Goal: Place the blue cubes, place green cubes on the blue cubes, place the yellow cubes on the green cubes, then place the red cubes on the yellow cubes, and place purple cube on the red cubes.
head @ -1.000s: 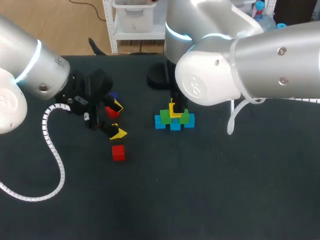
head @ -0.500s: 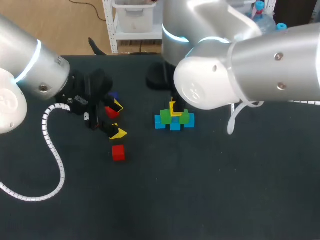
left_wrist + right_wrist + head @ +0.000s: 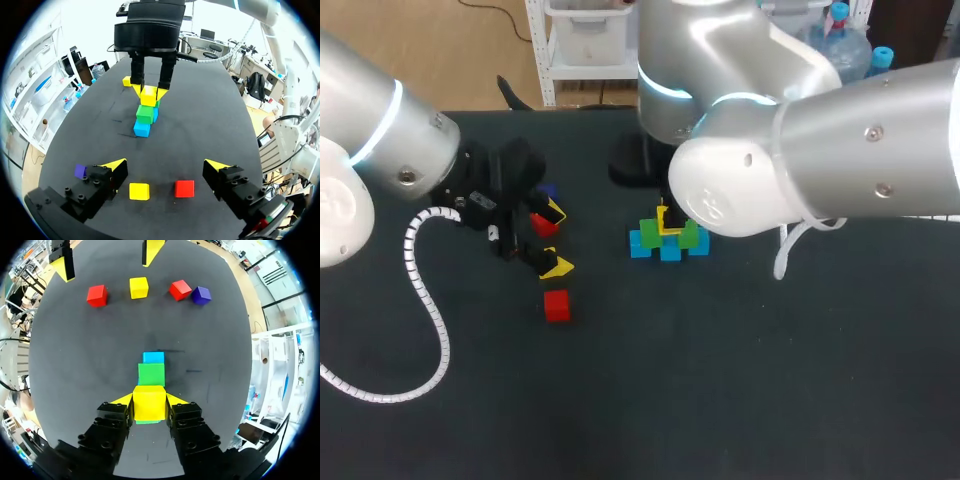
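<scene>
A row of blue cubes (image 3: pixel 670 250) lies mid-table with green cubes (image 3: pixel 691 236) on top. My right gripper (image 3: pixel 149 401) is shut on a yellow cube (image 3: pixel 149 402) right above the green cubes (image 3: pixel 151 374); whether it rests on them I cannot tell. The left wrist view shows that gripper (image 3: pixel 150 91), the yellow cube (image 3: pixel 148 96), a green cube (image 3: pixel 145 114) and a blue cube (image 3: pixel 142 129). My left gripper (image 3: pixel 165 167) hangs open over a loose yellow cube (image 3: pixel 139 191) and a red cube (image 3: pixel 184 188), with a purple cube (image 3: pixel 80 171) beside one finger.
Seen from above, a red cube (image 3: pixel 557 306) lies nearest the front, a second red cube (image 3: pixel 541 222) and the purple cube (image 3: pixel 547 190) sit by my left gripper (image 3: pixel 551 240). Another yellow cube (image 3: pixel 127 81) lies beyond the stack. My right arm hides the table behind the stack.
My right arm has stayed over the stack, still holding the yellow cube. The left arm and the loose cubes have stayed put.
</scene>
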Controlling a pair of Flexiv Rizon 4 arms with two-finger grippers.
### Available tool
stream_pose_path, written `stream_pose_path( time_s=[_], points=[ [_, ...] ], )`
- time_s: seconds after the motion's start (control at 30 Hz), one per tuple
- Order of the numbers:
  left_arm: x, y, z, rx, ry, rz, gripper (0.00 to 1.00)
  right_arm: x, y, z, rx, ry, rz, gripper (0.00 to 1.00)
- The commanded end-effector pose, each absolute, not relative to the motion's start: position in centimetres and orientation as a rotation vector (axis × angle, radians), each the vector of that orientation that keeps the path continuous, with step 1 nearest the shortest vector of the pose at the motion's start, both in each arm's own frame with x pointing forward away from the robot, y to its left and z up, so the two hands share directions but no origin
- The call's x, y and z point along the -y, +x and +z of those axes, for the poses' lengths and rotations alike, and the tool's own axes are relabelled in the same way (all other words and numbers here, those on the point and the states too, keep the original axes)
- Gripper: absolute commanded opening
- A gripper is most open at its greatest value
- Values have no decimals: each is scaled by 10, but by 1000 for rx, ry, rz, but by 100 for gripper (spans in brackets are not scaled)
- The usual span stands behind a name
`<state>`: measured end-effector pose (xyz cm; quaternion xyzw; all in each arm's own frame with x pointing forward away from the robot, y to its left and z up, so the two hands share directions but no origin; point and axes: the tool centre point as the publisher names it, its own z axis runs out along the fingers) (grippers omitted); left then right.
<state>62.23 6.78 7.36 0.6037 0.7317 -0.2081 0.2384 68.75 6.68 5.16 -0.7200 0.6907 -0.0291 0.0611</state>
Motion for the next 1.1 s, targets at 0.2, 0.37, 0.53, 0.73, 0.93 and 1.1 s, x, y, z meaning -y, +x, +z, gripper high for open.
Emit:
stream_pose_path(
  time_s=[0.2,0.37,0.53,0.73,0.93,1.1],
  points=[
    [-69,622,73,-1997,1653,-574,100,-62,685,54,-2089,-2141,-99,3],
    [-69,622,73,-1997,1653,-574,100,-63,685,53,-2094,-2132,-98,5],
    [-69,622,73,-1997,1653,-574,100,-64,686,52,-2095,-2133,-85,7],
    [-69,622,73,-1997,1653,-574,100,-66,686,52,-2088,-2141,-80,16],
    [-69,622,73,-1997,1653,-574,100,-67,687,53,-2083,-2143,-81,13],
    [-69,622,73,-1997,1653,-574,100,-67,687,52,-2085,-2145,-84,13]
  ],
)
